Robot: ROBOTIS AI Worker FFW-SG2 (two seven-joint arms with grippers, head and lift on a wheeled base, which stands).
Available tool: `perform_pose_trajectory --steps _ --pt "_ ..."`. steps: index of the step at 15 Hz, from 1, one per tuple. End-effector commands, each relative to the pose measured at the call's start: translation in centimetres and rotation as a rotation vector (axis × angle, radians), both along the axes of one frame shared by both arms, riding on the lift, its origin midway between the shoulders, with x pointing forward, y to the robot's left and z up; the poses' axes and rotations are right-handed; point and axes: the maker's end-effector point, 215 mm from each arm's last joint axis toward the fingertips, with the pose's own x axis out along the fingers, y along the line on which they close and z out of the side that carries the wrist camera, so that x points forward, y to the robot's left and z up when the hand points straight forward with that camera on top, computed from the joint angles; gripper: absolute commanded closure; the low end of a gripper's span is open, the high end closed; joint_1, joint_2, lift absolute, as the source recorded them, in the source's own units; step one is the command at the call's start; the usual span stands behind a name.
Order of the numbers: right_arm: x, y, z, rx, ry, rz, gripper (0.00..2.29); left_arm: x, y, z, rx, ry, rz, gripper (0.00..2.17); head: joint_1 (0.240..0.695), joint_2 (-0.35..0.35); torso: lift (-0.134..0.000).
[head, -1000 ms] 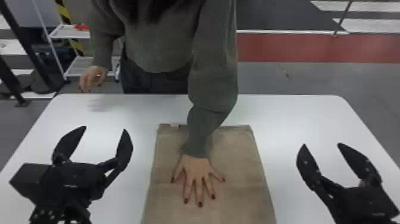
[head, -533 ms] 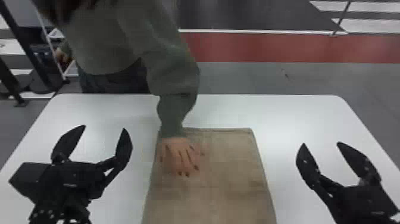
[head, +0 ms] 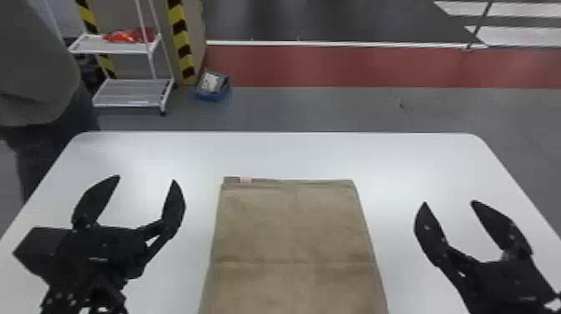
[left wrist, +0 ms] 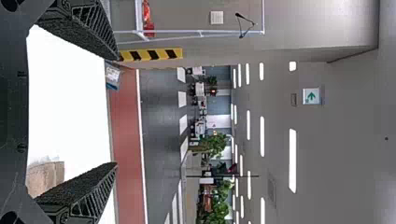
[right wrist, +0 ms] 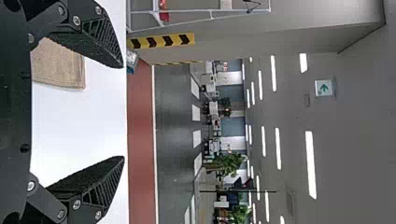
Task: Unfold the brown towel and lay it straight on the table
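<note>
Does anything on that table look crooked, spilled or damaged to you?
Slightly, perhaps: at the far-left corner of the brown towel, a lower layer with a pale tag seems to peek past the upper one, making the fold look uneven. I see no spill or damage.

Past my work I see a white wire cart (head: pixel 131 94) with something red (head: pixel 129 35) on its upper shelf, black-and-yellow striped posts (head: pixel 181 41) beside it, a blue box (head: pixel 213 86) on the floor, and green plants (left wrist: pixel 215 145) farther off.
</note>
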Motion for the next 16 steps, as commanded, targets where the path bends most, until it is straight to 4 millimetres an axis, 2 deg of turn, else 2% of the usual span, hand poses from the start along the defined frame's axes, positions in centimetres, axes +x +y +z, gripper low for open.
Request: perform_pose_trajectory --steps 1,10,12,13,15,16 --pt "0.0 -0.1 -0.1 0.001 0.002 -0.001 0.21 0.1 0.0 -0.1 -0.001 0.002 0.0 0.08 0.695 -0.022 -0.125" --pt "0.9 -0.3 -1.1 0.001 0.01 -0.002 0.21 0.6 -0.2 -1.0 -0.001 0.015 -0.003 0.08 0.695 -0.026 -0.125" --pt "2.4 -0.4 -2.0 -0.011 0.037 0.0 0.21 1.5 -0.9 -1.6 0.0 0.026 -0.016 0.09 0.695 -0.028 -0.125" --pt "3.5 -0.2 -3.1 -0.02 0.078 0.011 0.21 2.0 -1.2 -2.2 0.01 0.044 -0.023 0.09 0.695 -0.031 -0.125" --pt "5.4 1.0 -4.7 -0.038 0.125 0.041 0.21 3.4 -1.4 -2.3 0.021 0.051 -0.034 0.09 0.695 -0.035 -0.125" --pt "6.4 1.9 -5.1 -0.045 0.136 0.062 0.22 4.6 -1.7 -3.3 0.026 0.085 -0.047 0.09 0.695 -0.034 -0.125"
